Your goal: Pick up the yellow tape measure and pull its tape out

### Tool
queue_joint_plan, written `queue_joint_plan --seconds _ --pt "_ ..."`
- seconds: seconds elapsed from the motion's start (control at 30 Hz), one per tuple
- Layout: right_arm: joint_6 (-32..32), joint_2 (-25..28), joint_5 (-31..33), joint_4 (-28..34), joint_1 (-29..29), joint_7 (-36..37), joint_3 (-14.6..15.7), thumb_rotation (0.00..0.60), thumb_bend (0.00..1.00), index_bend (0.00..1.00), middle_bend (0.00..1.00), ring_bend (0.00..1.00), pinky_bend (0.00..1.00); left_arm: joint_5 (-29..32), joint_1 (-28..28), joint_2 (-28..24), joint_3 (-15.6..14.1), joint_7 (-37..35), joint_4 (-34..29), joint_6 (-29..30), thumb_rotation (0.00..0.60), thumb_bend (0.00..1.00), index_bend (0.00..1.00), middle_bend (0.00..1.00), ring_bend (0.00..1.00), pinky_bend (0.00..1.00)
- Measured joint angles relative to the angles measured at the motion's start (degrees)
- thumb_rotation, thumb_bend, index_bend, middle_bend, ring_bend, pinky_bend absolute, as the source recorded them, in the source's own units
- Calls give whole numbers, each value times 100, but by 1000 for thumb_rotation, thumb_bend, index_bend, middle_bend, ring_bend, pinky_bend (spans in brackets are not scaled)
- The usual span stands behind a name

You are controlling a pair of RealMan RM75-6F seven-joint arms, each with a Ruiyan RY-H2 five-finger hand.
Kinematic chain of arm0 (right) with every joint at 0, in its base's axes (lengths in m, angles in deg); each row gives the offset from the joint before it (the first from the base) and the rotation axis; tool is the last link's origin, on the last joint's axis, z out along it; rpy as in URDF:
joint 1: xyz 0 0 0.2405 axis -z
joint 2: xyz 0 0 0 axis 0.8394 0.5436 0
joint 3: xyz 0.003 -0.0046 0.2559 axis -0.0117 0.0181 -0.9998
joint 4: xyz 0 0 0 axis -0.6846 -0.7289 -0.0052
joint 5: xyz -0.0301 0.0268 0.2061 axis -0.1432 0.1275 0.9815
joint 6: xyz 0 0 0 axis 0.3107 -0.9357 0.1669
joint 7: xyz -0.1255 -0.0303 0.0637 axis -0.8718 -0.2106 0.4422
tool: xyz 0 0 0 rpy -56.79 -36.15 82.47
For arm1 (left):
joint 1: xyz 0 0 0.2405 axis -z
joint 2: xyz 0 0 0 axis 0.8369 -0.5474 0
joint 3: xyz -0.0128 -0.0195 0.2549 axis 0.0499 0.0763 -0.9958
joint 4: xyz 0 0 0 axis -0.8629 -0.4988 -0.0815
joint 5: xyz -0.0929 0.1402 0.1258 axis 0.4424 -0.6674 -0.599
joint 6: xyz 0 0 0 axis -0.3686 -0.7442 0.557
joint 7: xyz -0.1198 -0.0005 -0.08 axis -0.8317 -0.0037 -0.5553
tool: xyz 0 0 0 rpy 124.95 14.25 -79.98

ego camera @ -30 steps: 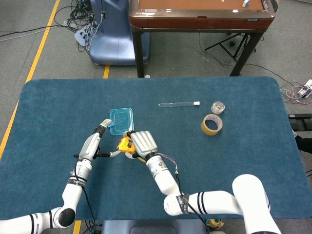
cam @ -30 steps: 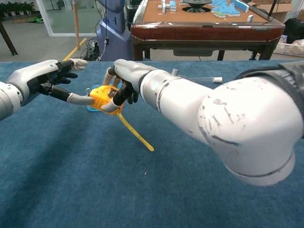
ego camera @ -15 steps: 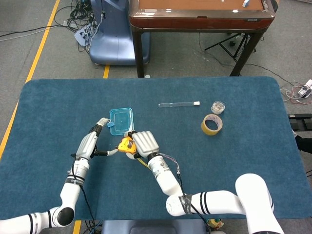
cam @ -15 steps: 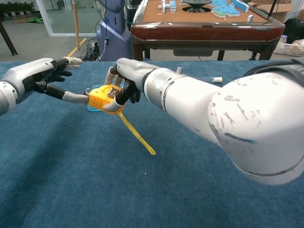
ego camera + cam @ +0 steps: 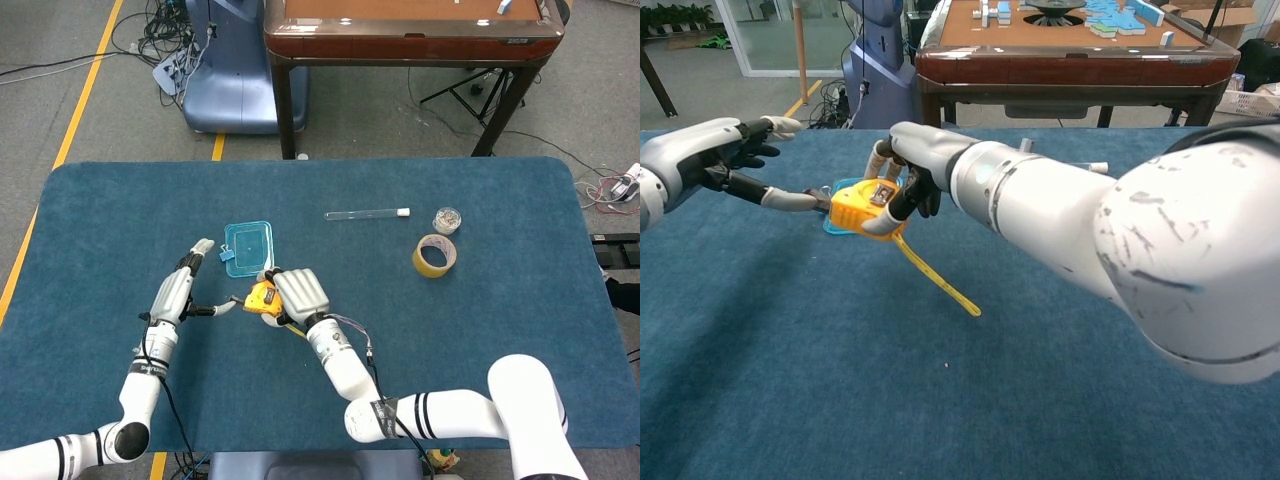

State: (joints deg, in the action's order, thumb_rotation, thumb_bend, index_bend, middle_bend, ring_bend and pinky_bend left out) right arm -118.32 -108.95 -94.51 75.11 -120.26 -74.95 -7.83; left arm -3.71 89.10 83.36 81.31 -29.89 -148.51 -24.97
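My right hand point(image 5: 298, 293) point(image 5: 915, 160) grips the yellow tape measure point(image 5: 262, 298) point(image 5: 862, 207) from above, holding it just over the blue table near the middle. A short yellow strip point(image 5: 940, 285) hangs from the case, slanting down to the right onto the cloth. To the left, my left hand point(image 5: 172, 295) point(image 5: 705, 155) has its fingers spread. Only its thumb reaches across, and the tip meets a dark strap at the case's left side. The strap looks caught at that tip.
A small clear blue box point(image 5: 248, 247) point(image 5: 840, 188) lies just behind the tape measure. Farther right are a test tube point(image 5: 367, 213), a small jar point(image 5: 447, 219) and a roll of brown tape point(image 5: 435, 256). A wooden table point(image 5: 410, 30) stands beyond the far edge.
My left hand has drawn away to the left, its thumb drawn back from the case with it. The right hand and tape measure shifted slightly right, and the hanging strip swung with them.
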Motion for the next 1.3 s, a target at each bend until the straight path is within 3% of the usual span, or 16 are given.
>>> queue_joint_plan --seconds 0.5,0.93,1.1,1.3 --pt "-68 51 -7 61 8 20 31 600 651 671 680 661 469 174 -40 -155 90 30 81 23 600 199 6 0 0 0" --pt "-74 103 6 50 35 80 25 600 652 672 680 662 469 267 -55 -395 48 56 -7 -161 600 314 382 0 0 0" --pt "-44 125 29 34 40 104 20 600 652 671 680 662 469 298 -55 -479 34 44 -78 -233 600 338 461 0 0 0" --pt "-31 156 53 48 31 105 11 600 652 672 680 664 469 326 -48 -545 -6 17 -133 -320 600 404 488 0 0 0"
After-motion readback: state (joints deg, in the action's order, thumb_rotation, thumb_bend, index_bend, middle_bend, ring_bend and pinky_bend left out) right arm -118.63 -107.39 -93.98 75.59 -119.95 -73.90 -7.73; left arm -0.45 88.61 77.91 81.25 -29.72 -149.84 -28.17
